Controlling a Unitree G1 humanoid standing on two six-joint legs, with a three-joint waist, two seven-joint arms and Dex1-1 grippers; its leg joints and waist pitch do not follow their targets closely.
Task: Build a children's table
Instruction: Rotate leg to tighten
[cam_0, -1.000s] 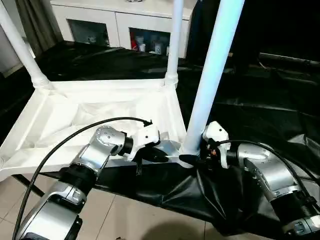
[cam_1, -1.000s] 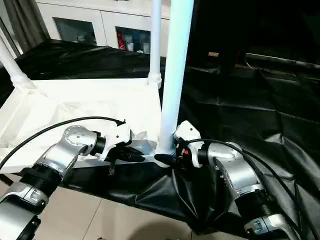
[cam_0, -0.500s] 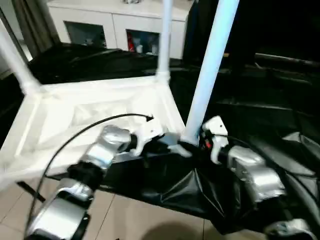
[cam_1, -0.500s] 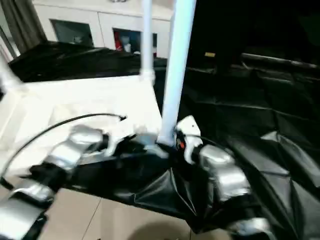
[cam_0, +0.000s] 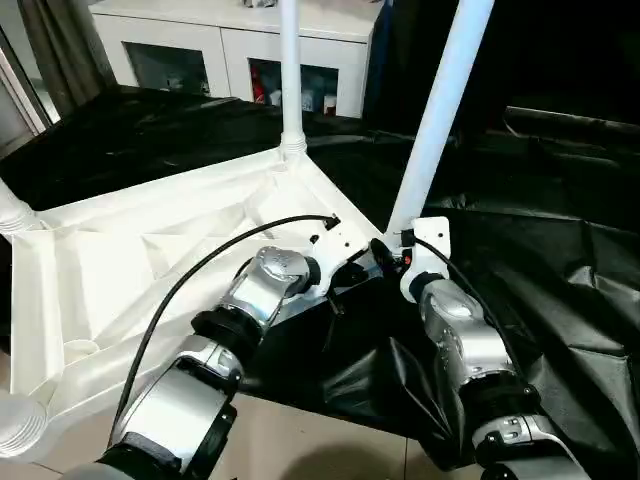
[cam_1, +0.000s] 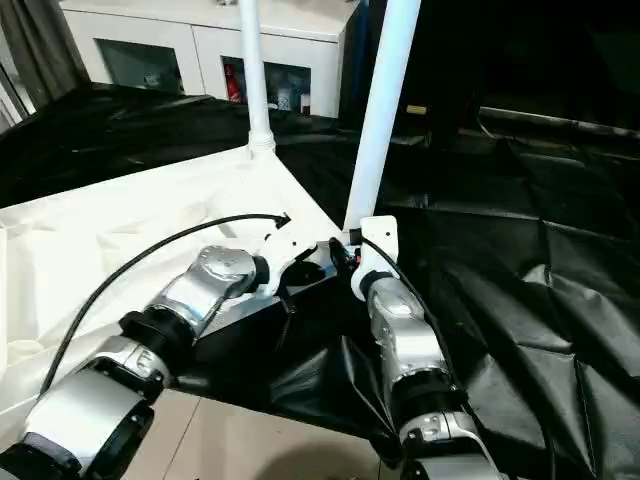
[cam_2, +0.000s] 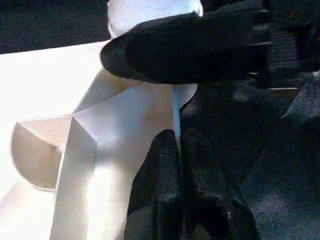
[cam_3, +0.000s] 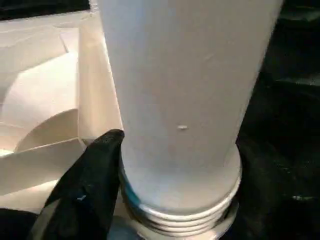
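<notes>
Children's table (cam_0: 150, 250): a small white plastic table is lying upside down on the bench, its ribbed underside facing up and its near edge hanging over the bench's front.
Bench (cam_0: 560, 230): a large surface is carrying the table; a crinkled black sheet is draping it and sagging over the front edge toward the tiled floor (cam_0: 300, 440).
Near leg (cam_0: 437, 115): a long white tube is rising from the table's near right corner, leaning slightly to the right and running out of the top of the head view. In the right wrist view its ringed lower end (cam_3: 185, 210) is sitting in the corner socket.
Far leg (cam_0: 290, 70): a second white tube is standing upright in the far corner socket.
Other corners: at the left edge of the head view a third tube's ringed base (cam_0: 12, 212) is showing, and another ringed tube end (cam_0: 20, 430) is poking in at the lower left corner.
Left gripper (cam_2: 182, 150): it is sitting at the table's near edge, just left of the near leg; its two black fingers are pinching the thin white edge of the table top between them.
Right gripper (cam_0: 385, 255): it is sitting at the foot of the near leg. One black finger (cam_3: 90, 185) is pressing against the leg just above the rings; I cannot tell where the other finger is.
Cabinet (cam_0: 200, 50): a white cabinet with glass doors is standing behind the bench.
</notes>
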